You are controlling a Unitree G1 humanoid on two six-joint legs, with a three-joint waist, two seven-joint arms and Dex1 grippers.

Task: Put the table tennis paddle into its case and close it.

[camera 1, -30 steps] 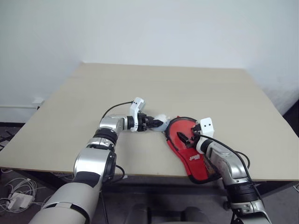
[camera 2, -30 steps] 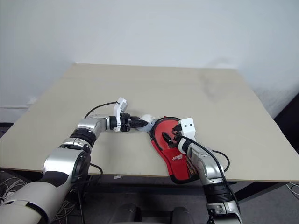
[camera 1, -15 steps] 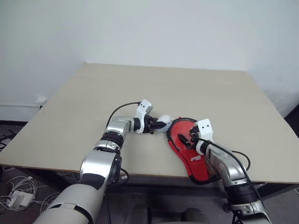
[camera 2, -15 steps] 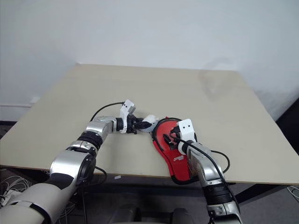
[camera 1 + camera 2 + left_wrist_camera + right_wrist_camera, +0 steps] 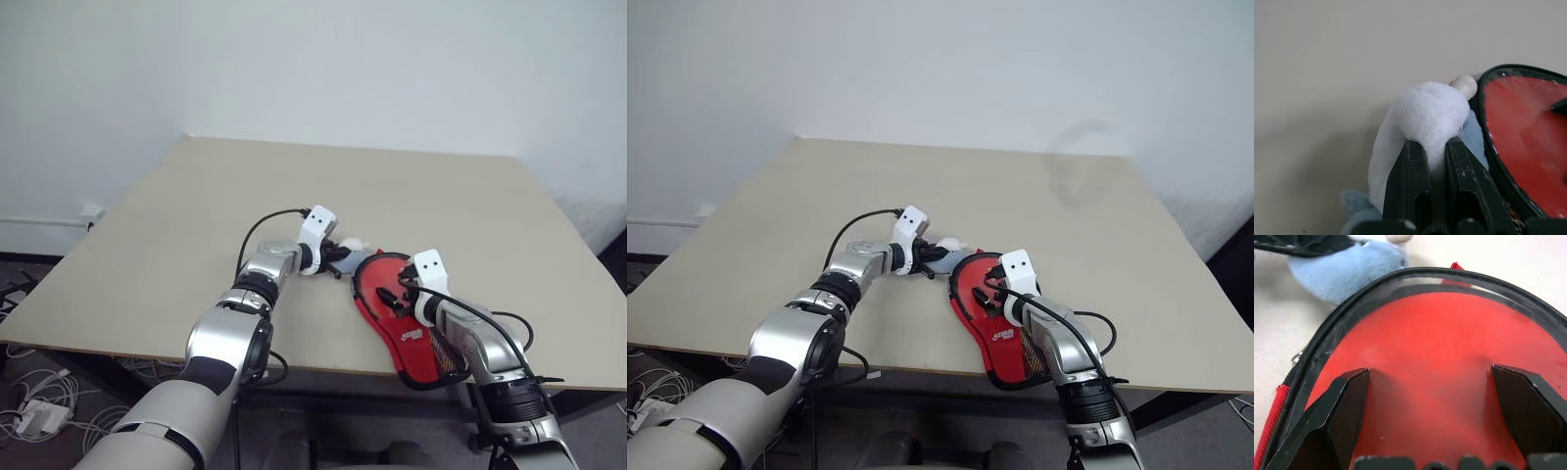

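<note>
The paddle (image 5: 1440, 362) lies face up inside the open case (image 5: 416, 343) near the table's (image 5: 176, 245) front edge; its handle is hidden under the case's red lower part, so its seating cannot be confirmed. My right fingers (image 5: 1347, 401) are spread wide over the red face. My left fingers (image 5: 1413, 166) are pinching a white and pale-blue soft toy (image 5: 1425, 117) that sits just beside the case's black zip rim (image 5: 1488, 142).

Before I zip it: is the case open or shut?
Open. The case has its zip rim parted, with the paddle's red face lying under the clear cover.
</note>
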